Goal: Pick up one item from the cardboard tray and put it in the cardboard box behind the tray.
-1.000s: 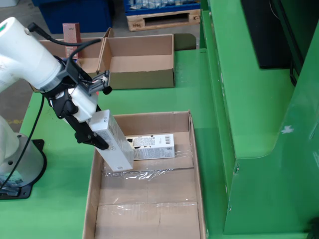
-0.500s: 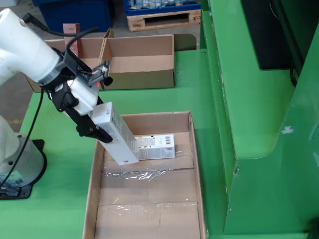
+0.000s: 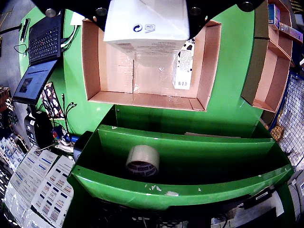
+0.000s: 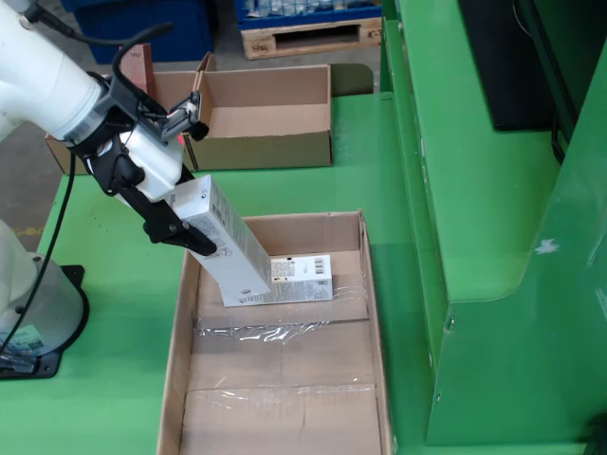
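the gripper [image 4: 180,230] is pinching 1 white carton [image 4: 228,254] by its upper end, tilted above the tray [image 4: 372,313] mid-frame, presumably to clear the wall; 1 carton [image 4: 302,279] stays flat inside; the box [image 4: 266,118] waits at the top.

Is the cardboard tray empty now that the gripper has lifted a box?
No: in the fixed view a second white box lies flat in the cardboard tray, below the long white box held by the gripper.
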